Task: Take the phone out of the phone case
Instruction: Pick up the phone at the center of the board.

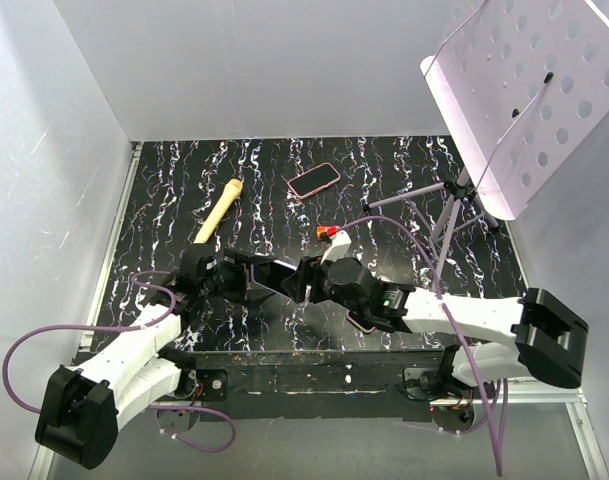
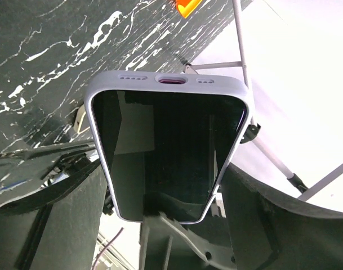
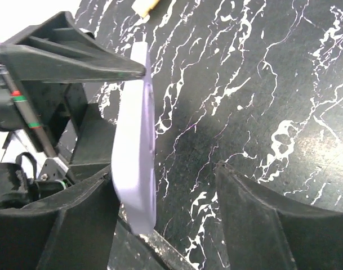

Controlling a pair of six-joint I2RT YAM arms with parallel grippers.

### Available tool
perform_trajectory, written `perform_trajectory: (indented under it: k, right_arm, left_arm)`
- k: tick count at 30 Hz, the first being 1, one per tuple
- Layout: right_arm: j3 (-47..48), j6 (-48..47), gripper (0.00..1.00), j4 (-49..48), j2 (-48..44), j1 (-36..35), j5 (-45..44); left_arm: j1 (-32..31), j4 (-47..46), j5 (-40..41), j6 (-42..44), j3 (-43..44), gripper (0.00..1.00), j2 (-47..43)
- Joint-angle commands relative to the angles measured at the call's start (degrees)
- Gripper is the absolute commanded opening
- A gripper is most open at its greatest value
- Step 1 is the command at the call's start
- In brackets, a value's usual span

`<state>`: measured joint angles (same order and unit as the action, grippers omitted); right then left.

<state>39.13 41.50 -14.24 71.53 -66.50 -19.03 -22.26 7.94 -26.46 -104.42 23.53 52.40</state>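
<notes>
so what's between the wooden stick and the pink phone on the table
Nothing: in the top view, only bare black marbled table separates the wooden stick from the pink phone.

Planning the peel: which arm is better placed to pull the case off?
Right. The right end effector, open, straddles the lavender case; the left end effector is shut on the phone.

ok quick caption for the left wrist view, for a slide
Left gripper holding the dark-screened phone in its lilac case above the black marbled table

White links (image 1: pixel 134 352), blocky black joints (image 1: pixel 74 415), black fingers (image 3: pixel 53 225) and looping purple cables (image 1: pixel 44 335) make up both arms.
</notes>
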Motion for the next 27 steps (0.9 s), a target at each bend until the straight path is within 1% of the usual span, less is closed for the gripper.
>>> perform_trajectory:
  k: [1, 3, 4, 5, 6, 7, 8, 9, 11, 14, 17, 20, 23, 25, 27]
  right_arm:
    - [3.7, 1.0, 0.66, -7.4, 4.6, -0.5, -2.1]
    - [5.0, 0.5, 0.45, -7.5, 6.2, -0.5, 0.0]
    - [5.6, 0.2, 0.28, -5.8, 6.4, -0.5, 0.6]
    - [6.4, 0.1, 0.08, -3.5, 6.4, -0.4, -0.2]
    - [6.8, 0.2, 0.01, -1.3, 6.0, -0.3, -1.4]
    - [6.8, 0.3, 0.01, 0.6, 5.6, -0.1, -2.2]
    - [6.3, 0.5, 0.01, 2.1, 4.8, 0.4, -2.7]
    - [5.3, 0.7, 0.01, 2.7, 3.9, 1.3, -2.7]
    - [3.5, 1.0, 0.01, 4.6, 2.1, 3.7, -0.9]
    - [3.7, 0.5, 0.01, 11.0, 0.6, 9.6, 2.5]
    - [5.7, -5.4, 0.01, 19.1, -0.1, 14.5, 6.1]
    - [8.6, -14.4, 0.01, 25.6, -1.4, 16.6, 10.5]
    - [13.5, -22.9, 0.01, 35.5, -2.1, 17.2, 14.5]
    - [16.3, -26.2, 0.01, 40.6, -1.7, 17.8, 17.5]
    - [18.7, -29.8, 0.01, 44.3, -0.6, 19.4, 26.7]
  left_arm:
    - [0.0, -3.2, -2.5, -6.5, 1.6, 0.0, -2.3]
    - [0.0, -3.4, -2.2, -6.8, 1.2, 0.0, -3.0]
    - [0.0, -4.4, -2.1, -6.3, 0.7, 0.0, -3.1]
    - [0.0, -6.3, -1.9, -5.2, 0.4, 0.09, -3.1]
    - [0.0, -6.1, -1.8, -2.7, 0.5, 0.35, -2.9]
    - [0.0, -3.5, -2.0, 0.4, 1.4, 0.57, -2.7]
    - [0.0, 1.1, -2.1, 5.1, 3.3, 0.98, -2.2]
    - [0.0, 6.4, -2.2, 9.6, 5.0, 0.98, -1.5]
    - [0.0, 13.7, -0.8, 18.6, 7.5, 0.98, -1.2]
    - [0.0, 19.9, 4.1, 26.5, 7.2, 0.98, -4.7]
    - [0.0, 24.4, 10.1, 34.5, 8.9, 0.98, -9.2]
    - [0.0, 29.6, 16.1, 47.3, 14.5, 0.98, -10.7]
    - [0.0, 30.7, 16.9, 61.2, 20.0, 0.98, -9.8]
    - [0.0, 30.3, 13.6, 69.1, 22.9, 0.98, -7.9]
    - [0.0, 28.9, 8.4, 75.6, 25.0, 0.98, -5.5]
